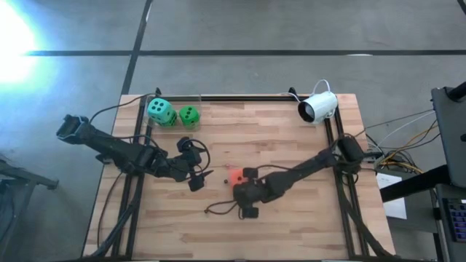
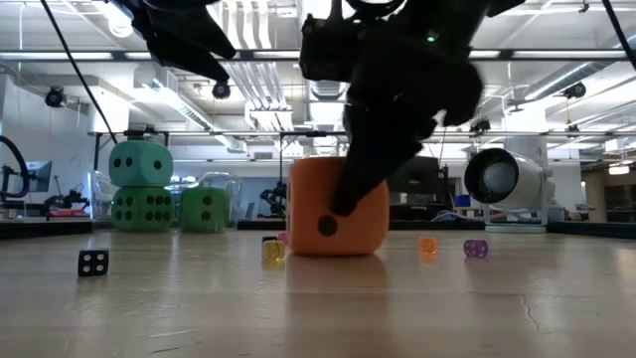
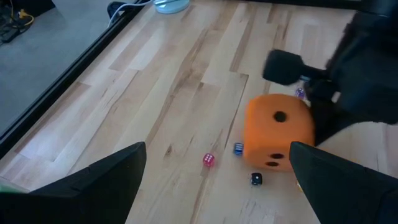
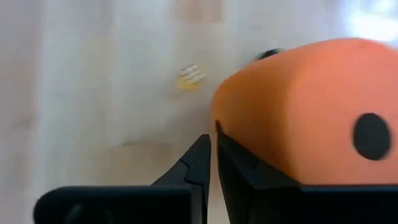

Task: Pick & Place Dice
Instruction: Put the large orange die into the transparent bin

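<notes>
The orange-red die (image 1: 234,176) (image 2: 336,221) (image 3: 277,134) (image 4: 311,106) sits flat on the table near its middle. My right gripper (image 1: 247,191) (image 4: 213,158) is shut and low at the die's side. My left gripper (image 1: 196,165) (image 3: 214,186) is open and hovers left of the die, facing it across a gap. At the far-left corner the teal die (image 1: 162,111) (image 2: 139,164) rests on top of one green die (image 2: 141,207). The other green die (image 1: 189,115) (image 2: 204,211) stands beside them. My right gripper's shut fingers (image 4: 242,177) come down slanting from the table's right. The outer side of one finger lies against the orange-red die's side face (image 4: 249,124). The die stays flat on the table, upright.
A white camera (image 1: 318,107) (image 2: 507,179) stands at the far-right corner. Tiny dice lie scattered around the orange-red die: black (image 2: 92,262), yellow (image 2: 272,249), orange (image 2: 428,245), purple (image 2: 476,248). A cord (image 1: 218,209) loops out from my right gripper. Black rails edge the table.
</notes>
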